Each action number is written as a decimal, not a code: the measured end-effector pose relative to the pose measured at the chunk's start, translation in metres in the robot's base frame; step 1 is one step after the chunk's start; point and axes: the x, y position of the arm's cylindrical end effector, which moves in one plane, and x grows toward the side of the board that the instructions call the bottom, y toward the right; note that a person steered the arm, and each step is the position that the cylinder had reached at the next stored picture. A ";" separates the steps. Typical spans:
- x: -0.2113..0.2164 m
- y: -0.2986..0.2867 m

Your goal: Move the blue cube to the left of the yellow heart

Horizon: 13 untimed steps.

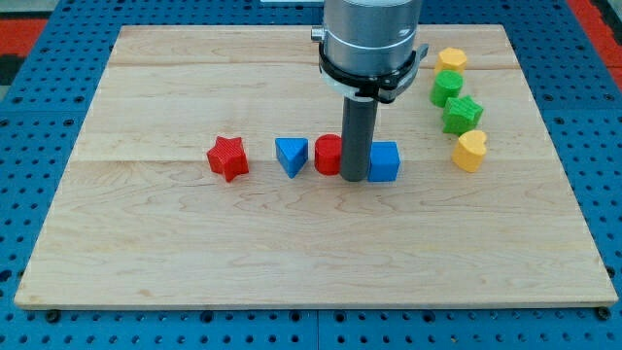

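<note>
The blue cube [385,161] sits near the middle of the wooden board [194,243]. The yellow heart [469,151] lies to its right, a gap between them. My tip [353,179] stands right against the blue cube's left side, between it and a red block [328,156] whose shape is partly hidden by the rod.
A blue triangle [292,156] and a red star [227,157] lie left of the red block. At the view's upper right, a yellow block [450,60], a green block [447,87] and a green star [463,114] stand in a column above the yellow heart.
</note>
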 end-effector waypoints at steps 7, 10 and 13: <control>-0.017 0.012; -0.023 0.017; -0.027 0.021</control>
